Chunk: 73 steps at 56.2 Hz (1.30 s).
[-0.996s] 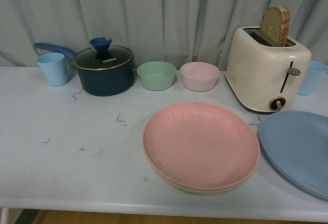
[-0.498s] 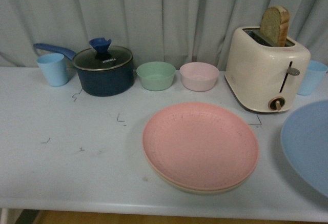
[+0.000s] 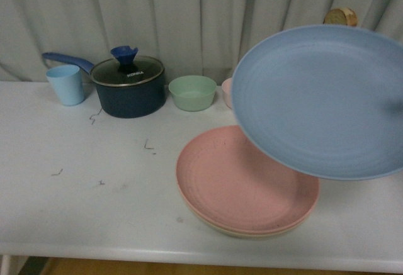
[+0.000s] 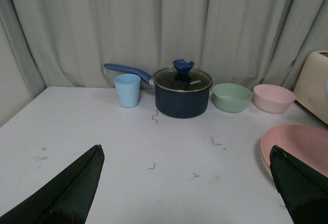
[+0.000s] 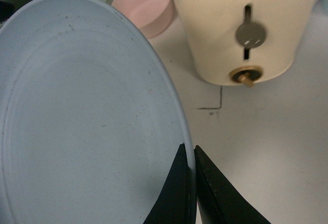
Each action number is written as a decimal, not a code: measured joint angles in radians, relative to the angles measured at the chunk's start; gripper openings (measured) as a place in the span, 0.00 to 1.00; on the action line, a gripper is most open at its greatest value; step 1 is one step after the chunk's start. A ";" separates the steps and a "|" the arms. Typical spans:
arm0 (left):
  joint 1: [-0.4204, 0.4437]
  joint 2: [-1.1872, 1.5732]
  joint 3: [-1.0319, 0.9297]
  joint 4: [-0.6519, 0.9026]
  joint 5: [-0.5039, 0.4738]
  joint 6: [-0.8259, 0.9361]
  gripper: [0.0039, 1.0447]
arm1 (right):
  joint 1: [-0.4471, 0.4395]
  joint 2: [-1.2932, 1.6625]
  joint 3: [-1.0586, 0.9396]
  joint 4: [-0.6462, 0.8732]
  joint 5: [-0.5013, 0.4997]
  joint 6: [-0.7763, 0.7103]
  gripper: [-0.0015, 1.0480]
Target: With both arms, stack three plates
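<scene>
The pink plate lies on the beige plate at the table's front centre, only the beige rim showing beneath it. The light blue plate hangs tilted in the air above their right part. In the right wrist view my right gripper is shut on the light blue plate's rim, one finger on each face. My left gripper is open above bare table, left of the pink plate, with nothing between its fingers.
A dark blue lidded pot, a light blue cup, a green bowl and a partly hidden pink bowl line the back. The cream toaster stands at the back right. A curtain hangs behind.
The light blue plate has risen off the table at the right and swung up and left over the pink plate, now hiding the toaster in the front view.
</scene>
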 joint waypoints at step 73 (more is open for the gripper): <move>0.000 0.000 0.000 0.000 0.000 0.000 0.94 | 0.103 0.047 -0.349 0.753 0.296 0.069 0.70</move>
